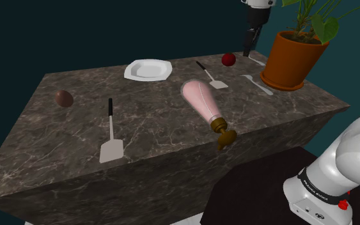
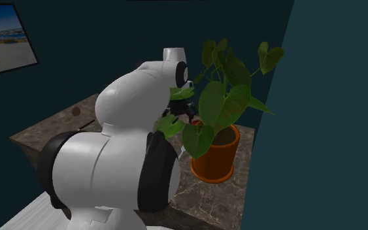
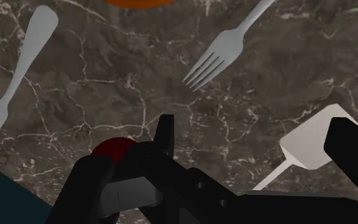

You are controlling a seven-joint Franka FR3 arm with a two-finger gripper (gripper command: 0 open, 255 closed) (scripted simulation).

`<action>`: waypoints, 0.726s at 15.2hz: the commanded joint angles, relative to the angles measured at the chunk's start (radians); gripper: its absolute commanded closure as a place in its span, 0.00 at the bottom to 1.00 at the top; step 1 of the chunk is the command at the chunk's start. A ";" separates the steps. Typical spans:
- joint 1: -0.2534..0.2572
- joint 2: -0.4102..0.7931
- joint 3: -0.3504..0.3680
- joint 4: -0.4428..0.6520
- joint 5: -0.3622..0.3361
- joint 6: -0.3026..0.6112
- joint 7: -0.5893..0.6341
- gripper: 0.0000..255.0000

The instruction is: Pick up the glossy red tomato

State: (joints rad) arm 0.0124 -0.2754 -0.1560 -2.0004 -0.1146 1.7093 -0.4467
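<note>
The dark red tomato [image 1: 229, 59] sits near the far edge of the marble table [image 1: 153, 121], left of the orange plant pot [image 1: 292, 59] in the shoulder view. My black gripper [image 1: 249, 47] hangs just right of the tomato and a little above the table. In the wrist view the fingers stand apart, so the gripper [image 3: 255, 126] is open and holds nothing. The tomato [image 3: 110, 149] lies outside the left finger [image 3: 165, 135], partly hidden by the hand. A white spatula blade [image 3: 311, 143] lies beneath the gap, close to the right finger.
Two grey forks [image 3: 15, 76] [image 3: 225, 51] lie by the pot. A white plate [image 1: 148, 69], a small spatula [image 1: 211, 77], a pink bottle on its side [image 1: 203, 101], a larger spatula [image 1: 111, 137] and a brown ovoid [image 1: 64, 98] are spread over the table. Plant leaves [image 2: 221, 104] overhang the pot.
</note>
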 commanded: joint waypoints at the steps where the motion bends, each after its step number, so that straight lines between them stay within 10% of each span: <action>1: -0.004 0.085 -0.024 0.071 0.011 -0.004 -0.055 0.00; 11: -0.061 0.565 -0.074 0.552 0.108 -0.101 -0.285 0.00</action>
State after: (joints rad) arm -0.0408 0.2359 -0.2289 -1.5160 -0.0175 1.6326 -0.7094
